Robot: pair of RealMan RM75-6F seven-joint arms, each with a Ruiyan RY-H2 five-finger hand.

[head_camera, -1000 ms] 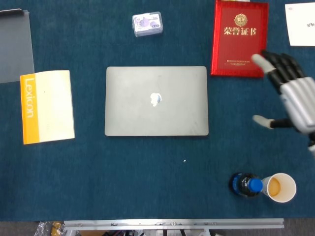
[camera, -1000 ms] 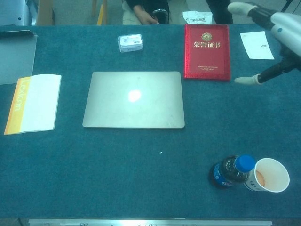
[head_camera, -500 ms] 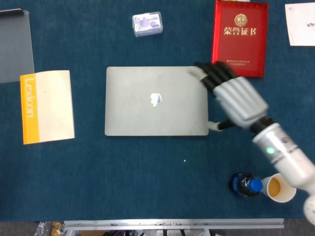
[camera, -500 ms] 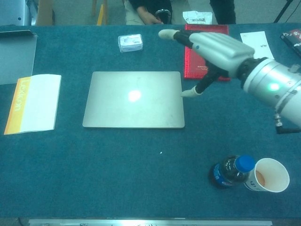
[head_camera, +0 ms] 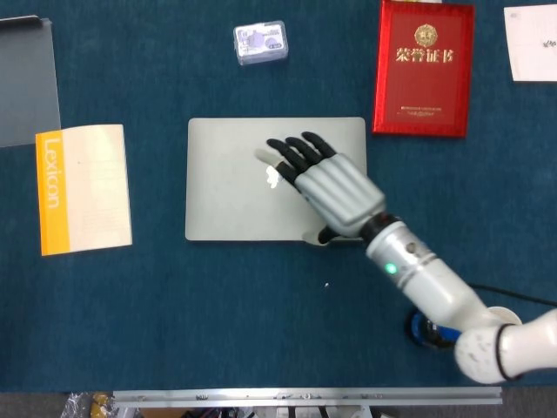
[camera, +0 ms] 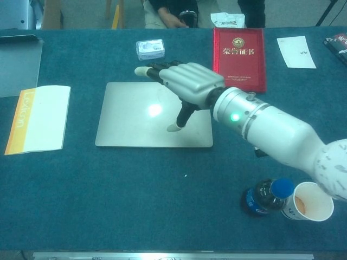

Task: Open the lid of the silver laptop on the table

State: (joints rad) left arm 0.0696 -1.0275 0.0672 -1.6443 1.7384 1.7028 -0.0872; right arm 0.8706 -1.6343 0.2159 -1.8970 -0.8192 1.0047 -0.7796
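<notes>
— Moves well in from the right within the second: out beside the red certificate booklet (head_camera: 424, 68) a second ago, now over the silver laptop (head_camera: 226, 192). Meaning the right hand (head_camera: 326, 183), of course.

— Holding anything?

— Nothing. Fingers spread and stretched flat above the lid, thumb hanging down toward the near edge. Cannot tell whether the thumb tip touches the metal. No sign of the left hand in either view.

— And the laptop?

— Lies closed and flat at mid-counter (head_camera: 218, 305), long edges running left to right, logo partly under the fingertips.

— Handling?

— Probably stiff, smooth and slippery on top, so little to gain from pressing down on the lid. Fairly heavy in the base, which should help it stay put, though a tight hinge may lift the whole thing. Best hold, at a guess: the thin lip at the middle of the near edge, hooked from below with a fingertip or the thumb. Hinge side not readable from here.

— Anything in the way?

— Not much close by. Lexicon booklet (head_camera: 83, 187) well apart on the left, small card pack (head_camera: 260, 43) beyond the far edge, red booklet near the far right corner. Cola bottle (camera: 263, 197) and paper cup (camera: 309, 201), with some drink in it, stand touching, right under the forearm: worth minding on any pull back.
</notes>
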